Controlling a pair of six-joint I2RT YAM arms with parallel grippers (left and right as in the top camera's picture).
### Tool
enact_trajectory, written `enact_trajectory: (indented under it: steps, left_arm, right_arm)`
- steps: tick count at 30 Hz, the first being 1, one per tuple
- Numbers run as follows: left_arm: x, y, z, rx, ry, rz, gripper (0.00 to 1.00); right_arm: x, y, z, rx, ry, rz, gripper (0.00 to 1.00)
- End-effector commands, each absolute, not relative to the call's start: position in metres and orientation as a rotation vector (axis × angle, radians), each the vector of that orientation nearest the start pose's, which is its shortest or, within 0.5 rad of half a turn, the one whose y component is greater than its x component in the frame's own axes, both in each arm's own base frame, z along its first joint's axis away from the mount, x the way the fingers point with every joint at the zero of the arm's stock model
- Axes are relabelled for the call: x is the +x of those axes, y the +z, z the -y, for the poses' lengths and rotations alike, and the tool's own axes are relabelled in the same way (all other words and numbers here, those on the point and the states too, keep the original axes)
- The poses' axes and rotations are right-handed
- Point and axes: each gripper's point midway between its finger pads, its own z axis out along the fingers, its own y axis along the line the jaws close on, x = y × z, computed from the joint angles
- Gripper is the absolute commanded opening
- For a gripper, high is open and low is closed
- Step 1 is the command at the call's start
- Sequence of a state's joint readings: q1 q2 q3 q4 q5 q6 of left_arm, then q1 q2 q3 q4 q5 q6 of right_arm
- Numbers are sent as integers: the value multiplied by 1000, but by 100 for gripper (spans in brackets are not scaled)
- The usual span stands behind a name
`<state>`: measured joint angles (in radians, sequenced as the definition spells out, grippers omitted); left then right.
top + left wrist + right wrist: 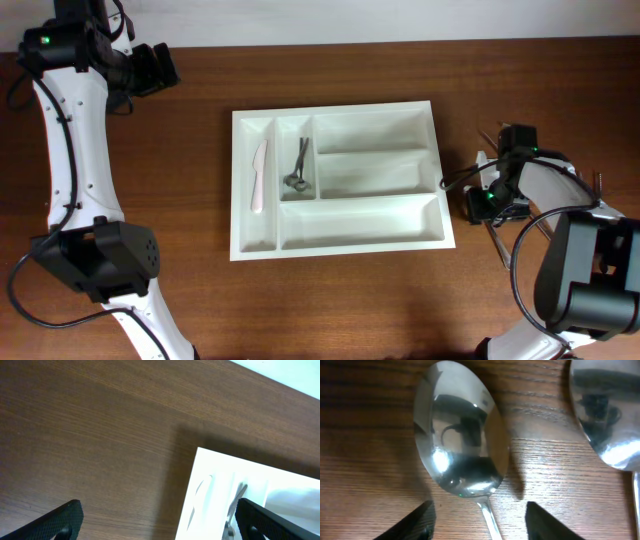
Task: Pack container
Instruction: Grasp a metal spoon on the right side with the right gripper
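Observation:
The white container [338,243] lies in the middle of the table. Its far-left narrow compartment holds a white plastic knife [259,177]; the one beside it holds metal utensils [298,166]. The wide compartments show nothing inside. The container's corner also shows in the left wrist view [210,460]. My left gripper [157,520] is open, high over the bare table at the back left. My right gripper [477,520] is open and low over the table right of the container, its fingers on either side of the neck of a metal spoon [462,435]. A second spoon [605,415] lies to its right.
More cutlery [497,235] lies on the wood beside the right arm, near the table's right edge. The left arm's base [95,255] stands at the front left.

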<state>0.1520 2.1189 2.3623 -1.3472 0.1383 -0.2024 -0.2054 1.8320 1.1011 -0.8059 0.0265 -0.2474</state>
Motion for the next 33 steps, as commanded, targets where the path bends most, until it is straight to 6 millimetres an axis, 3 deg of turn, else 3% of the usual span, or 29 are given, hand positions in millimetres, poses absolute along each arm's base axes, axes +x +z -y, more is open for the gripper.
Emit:
enact_trajectory:
  steps: [1, 7, 15, 21, 24, 27, 33]
  left_arm:
    - [489, 244, -52, -419, -192, -2622, 99]
    - [489, 244, -52, -420, -192, -2622, 99]
    - [489, 244, -52, -419, -192, -2622, 99]
    - [489, 244, -52, -419, -192, -2623, 99]
    - [489, 244, -52, -419, -192, -2622, 99]
    - [489, 244, -52, -419, -192, -2623, 99]
    - [489, 244, -52, -419, -192, -2622, 99]
  right_arm:
    - [303, -5, 76, 10, 29, -3133, 57]
    - [300, -8, 88, 96, 74, -3127, 54]
    - [304, -8, 85, 90, 103, -3108, 53]
    - [305, -7, 84, 84, 120, -3102, 27]
    - [307, -7, 76, 85, 186, -3087, 4]
    - [311, 0, 73, 84, 215, -3083, 4]
    - [334, 33, 69, 26, 199, -3056, 4]
